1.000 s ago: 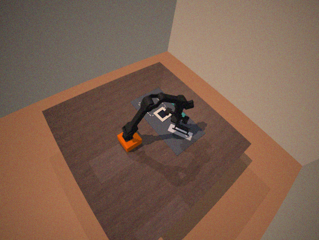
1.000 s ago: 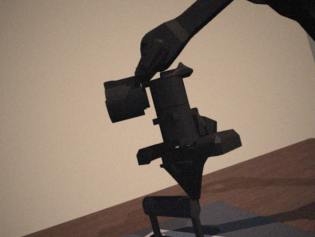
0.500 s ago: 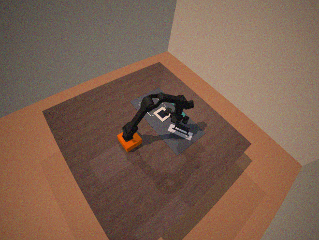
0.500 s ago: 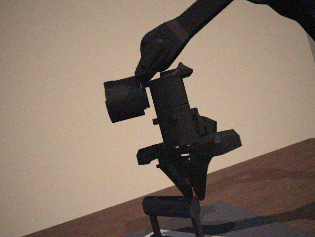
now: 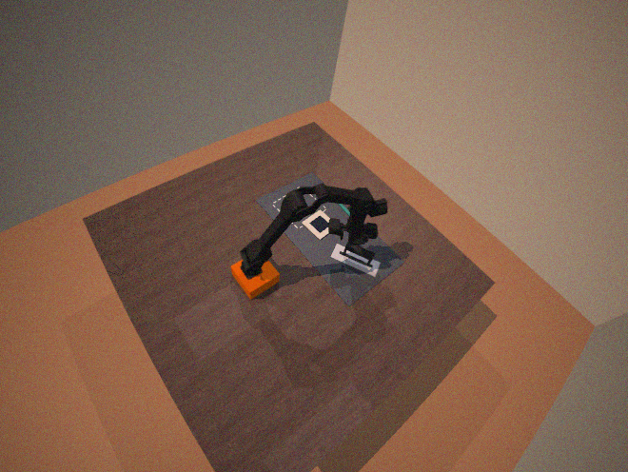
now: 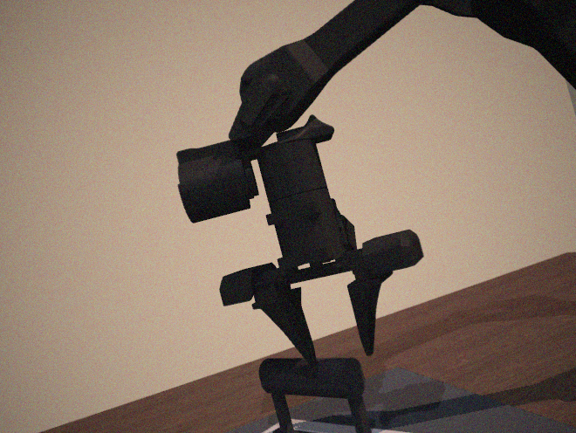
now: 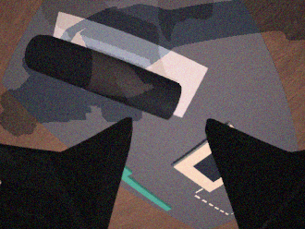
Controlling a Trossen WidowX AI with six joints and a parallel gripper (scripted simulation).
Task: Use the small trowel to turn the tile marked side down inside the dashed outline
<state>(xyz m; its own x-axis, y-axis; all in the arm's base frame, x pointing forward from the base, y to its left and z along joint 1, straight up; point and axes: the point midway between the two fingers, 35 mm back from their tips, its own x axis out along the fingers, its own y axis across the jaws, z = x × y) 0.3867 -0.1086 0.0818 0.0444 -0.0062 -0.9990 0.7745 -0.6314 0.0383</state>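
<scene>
The trowel rests on the mat (image 5: 350, 295) (image 7: 236, 92). Its pale flat blade (image 5: 338, 252) (image 7: 185, 76) lies under a black bar handle (image 6: 284, 375) (image 7: 103, 76) raised on two posts. My gripper (image 6: 341, 357) (image 7: 168, 123) is open and empty, with its fingertips just above handle height. In the exterior view one fingertip overlaps the handle; in the wrist view the handle lies ahead of the fingers, not between them. The tile (image 5: 319, 224) (image 7: 208, 172) lies flat with its dark marked square up, beside the dashed outline (image 5: 274, 204) (image 7: 213, 205). A finger hides part of the tile in the wrist view.
A teal strip (image 5: 344, 208) (image 7: 148, 194) lies at the mat's far edge, near the tile. The orange arm base (image 5: 256, 280) stands on the wooden table (image 5: 203, 244) in front of the mat. The arm spans over the mat and partly covers the outline in the top view.
</scene>
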